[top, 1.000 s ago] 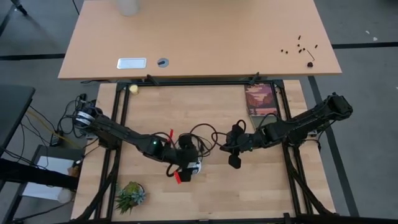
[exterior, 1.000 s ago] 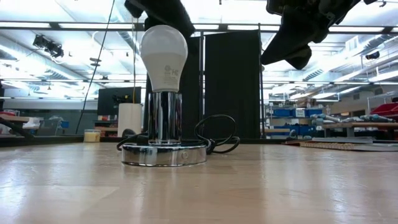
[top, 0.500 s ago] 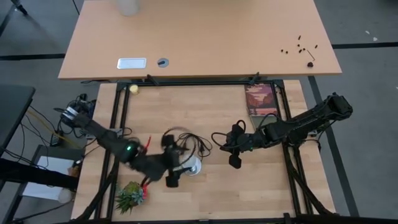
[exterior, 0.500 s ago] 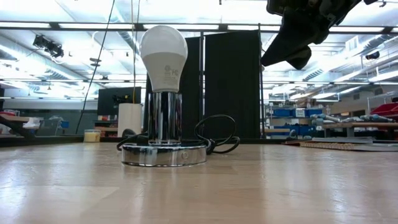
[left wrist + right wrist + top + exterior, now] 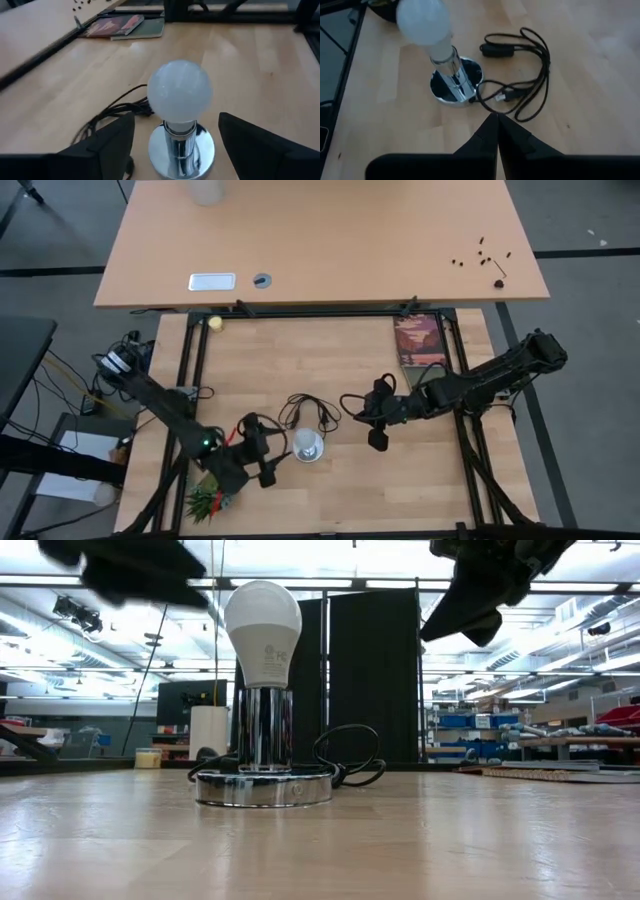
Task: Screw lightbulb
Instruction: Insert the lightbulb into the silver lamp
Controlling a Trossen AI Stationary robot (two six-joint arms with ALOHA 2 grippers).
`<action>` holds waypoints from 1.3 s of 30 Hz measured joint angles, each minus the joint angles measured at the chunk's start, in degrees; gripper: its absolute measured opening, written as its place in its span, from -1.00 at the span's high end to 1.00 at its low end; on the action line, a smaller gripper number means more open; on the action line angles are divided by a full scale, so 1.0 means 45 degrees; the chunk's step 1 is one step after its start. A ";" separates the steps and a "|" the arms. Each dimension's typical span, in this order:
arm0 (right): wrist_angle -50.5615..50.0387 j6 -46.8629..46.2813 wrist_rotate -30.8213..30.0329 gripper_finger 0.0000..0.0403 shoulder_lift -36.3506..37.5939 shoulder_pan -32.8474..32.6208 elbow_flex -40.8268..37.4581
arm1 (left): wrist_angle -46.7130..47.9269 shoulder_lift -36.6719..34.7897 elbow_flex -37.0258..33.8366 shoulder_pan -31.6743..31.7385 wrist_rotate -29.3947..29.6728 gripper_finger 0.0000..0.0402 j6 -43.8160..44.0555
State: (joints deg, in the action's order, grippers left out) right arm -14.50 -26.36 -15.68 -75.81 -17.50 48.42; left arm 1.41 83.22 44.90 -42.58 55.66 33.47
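Note:
The white lightbulb (image 5: 263,632) stands upright with its base in the chrome socket stem (image 5: 263,730), which rises from a round chrome base (image 5: 263,788) on the wooden table. It also shows in the high view (image 5: 308,444) and the left wrist view (image 5: 179,95). My left gripper (image 5: 270,462) is open, a little to the table's left of the bulb and facing it, its fingers (image 5: 112,142) wide apart and touching nothing. My right gripper (image 5: 378,438) is shut and empty, to the right of the bulb and above the table (image 5: 496,119).
The socket's black cord (image 5: 312,411) lies in loops on the table just beyond the base. A small green plant (image 5: 208,496) stands near the front left. A book (image 5: 420,340) lies at the far right. A small yellow tub stands at the far left.
My left gripper has drawn away from over the bulb toward the table's left and near edge, and now faces the bulb from the side. The bulb has stayed upright in the socket. My right arm has kept still.

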 joint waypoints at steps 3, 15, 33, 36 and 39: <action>-0.0387 0.0397 0.0056 0.90 0.0000 0.0005 0.0427 | -0.1715 -0.0019 -0.1038 0.0198 -0.0011 -0.43 -0.0100; -0.1007 0.1642 0.0552 0.90 0.0000 0.0193 0.1616 | -0.4455 0.1256 -0.1869 0.1695 -0.1935 -0.31 -0.0338; -0.3622 0.3315 0.0646 0.90 -0.0083 0.0748 0.4505 | -0.6189 0.3821 -0.1864 0.1897 -0.2340 -0.26 -0.0396; -0.3764 0.3325 0.0699 0.90 -0.0300 0.0753 0.4489 | -0.7281 0.4526 -0.1864 0.2059 -0.2356 -0.26 -0.0604; -0.3757 0.3320 0.0736 0.90 -0.0547 0.0753 0.4500 | -0.8210 0.5177 -0.1854 0.2265 -0.2511 -0.26 -0.0822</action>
State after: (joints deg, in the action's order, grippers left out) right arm -31.41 -11.42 -12.37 -78.27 -14.11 68.67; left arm -35.54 106.52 36.56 -32.39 44.36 29.77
